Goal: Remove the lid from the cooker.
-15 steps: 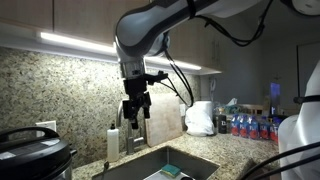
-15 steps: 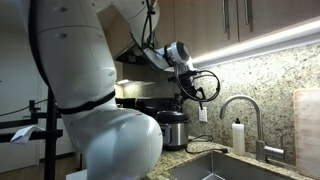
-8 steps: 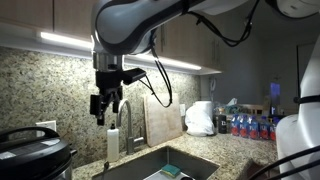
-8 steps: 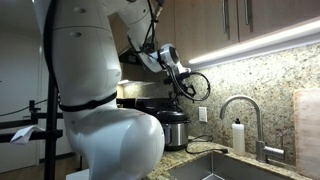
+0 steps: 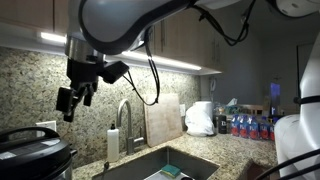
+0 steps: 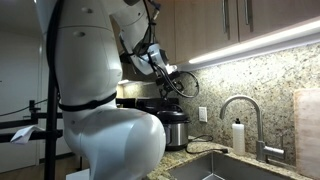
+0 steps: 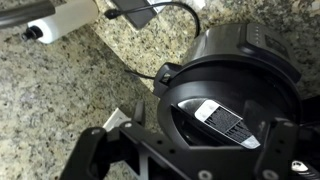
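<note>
The cooker (image 5: 36, 161) stands on the granite counter at the lower left, black with a silver band, and it also shows in an exterior view (image 6: 172, 128) behind the robot's body. The black domed lid (image 5: 24, 138) sits on it. In the wrist view the lid (image 7: 215, 85) fills the right half, with its raised handle (image 7: 226, 121) bearing a white printed label. My gripper (image 5: 71, 100) hangs in the air above and to the right of the cooker, open and empty. In the wrist view the gripper (image 7: 195, 165) straddles the lid's near side from just above.
A steel sink (image 5: 165, 165) with a faucet (image 5: 122, 115), a soap bottle (image 5: 112, 143) and a cutting board (image 5: 165, 120) lie to the right of the cooker. A white plastic bag (image 5: 200, 118) and bottles stand further right. The cooker's black cord (image 7: 160, 70) and plug (image 7: 135, 12) lie on the counter.
My gripper has swung from above the sink and faucet across toward the cooker, staying high and open. The lid and cooker have not moved.
</note>
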Robot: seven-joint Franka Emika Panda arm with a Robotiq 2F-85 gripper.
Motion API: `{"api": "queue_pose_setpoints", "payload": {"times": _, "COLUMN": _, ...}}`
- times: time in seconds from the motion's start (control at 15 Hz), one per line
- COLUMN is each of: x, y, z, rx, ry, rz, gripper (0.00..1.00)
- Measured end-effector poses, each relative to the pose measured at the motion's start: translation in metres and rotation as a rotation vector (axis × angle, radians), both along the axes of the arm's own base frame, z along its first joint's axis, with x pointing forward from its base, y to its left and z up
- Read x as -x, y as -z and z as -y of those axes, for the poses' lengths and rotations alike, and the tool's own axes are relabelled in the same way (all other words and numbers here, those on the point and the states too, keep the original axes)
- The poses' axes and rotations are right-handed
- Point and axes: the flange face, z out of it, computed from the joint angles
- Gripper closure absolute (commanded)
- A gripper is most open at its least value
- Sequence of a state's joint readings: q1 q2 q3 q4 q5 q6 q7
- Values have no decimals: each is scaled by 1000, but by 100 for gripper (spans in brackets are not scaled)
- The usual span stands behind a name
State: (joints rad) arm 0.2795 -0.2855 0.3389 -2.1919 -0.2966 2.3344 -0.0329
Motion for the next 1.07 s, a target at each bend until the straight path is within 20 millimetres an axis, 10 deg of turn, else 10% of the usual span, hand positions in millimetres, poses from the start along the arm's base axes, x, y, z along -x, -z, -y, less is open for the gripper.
{"api": "queue_pose_setpoints", "payload": {"times": 1.07, "x": 16, "y": 15, "z": -40, "rx": 142, "ry": -147, "rz": 176, "gripper": 0}}
